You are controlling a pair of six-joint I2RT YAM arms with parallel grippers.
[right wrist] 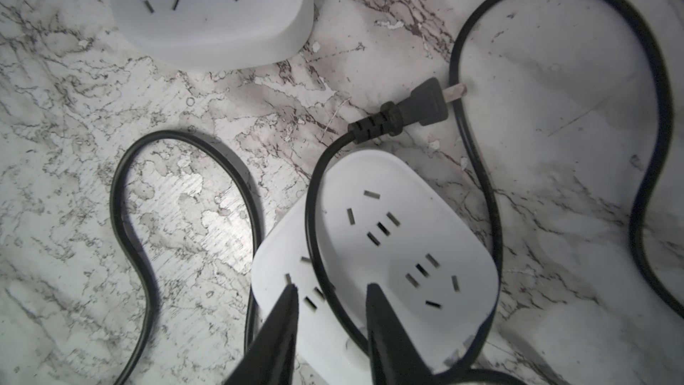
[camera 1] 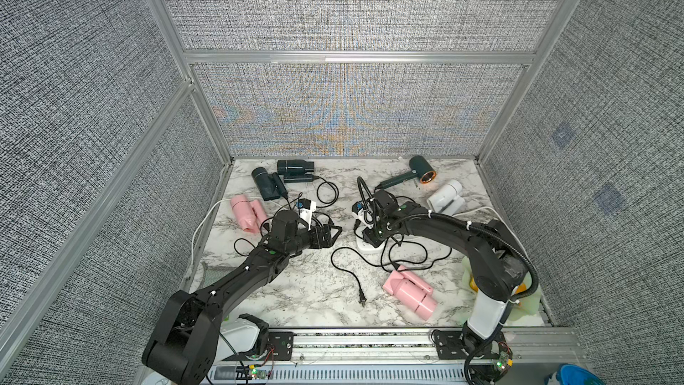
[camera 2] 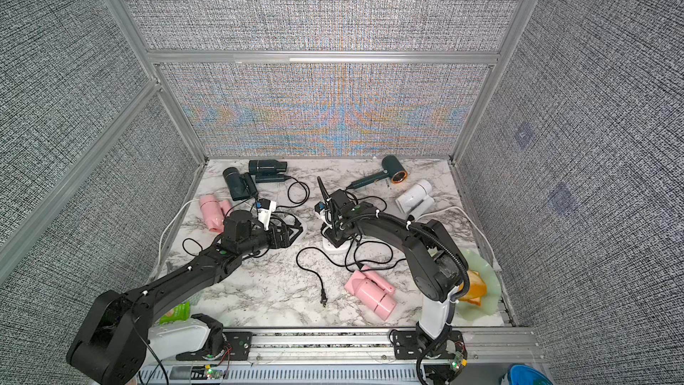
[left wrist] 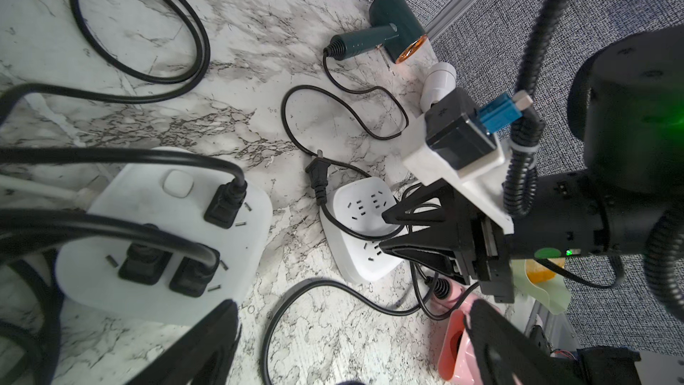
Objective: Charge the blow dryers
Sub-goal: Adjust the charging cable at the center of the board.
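right gripper (right wrist: pixel 331 292) half-spread, seemingly empty, astride cord (right wrist: pixel 314 238) | loose plug (right wrist: pixel 414 105) lay just beyond its tips, past socket block (right wrist: pixel 407 194), long axis roughly crosswise; left gripper (left wrist: pixel 353 307) stood wide-spread, farther off

A white-and-grey marbled desk (camera 1: pixel 296 290) is enclosed by grey woven wall panels (camera 1: pixel 351 5) set in aluminium framing (camera 1: pixel 355 56). Two white square socket blocks are seen lying flat on it in the left wrist view: one (left wrist: pixel 364 216) with free slots showing, the other (left wrist: pixel 159 224) close to the lens. A pale green plate (camera 2: pixel 485 268) holding something orange (camera 2: pixel 473 287) is placed at the right front corner. A green packet (camera 2: pixel 177 311) is seen at the left front, and a blue object (camera 2: pixel 525 375) below the front rail.
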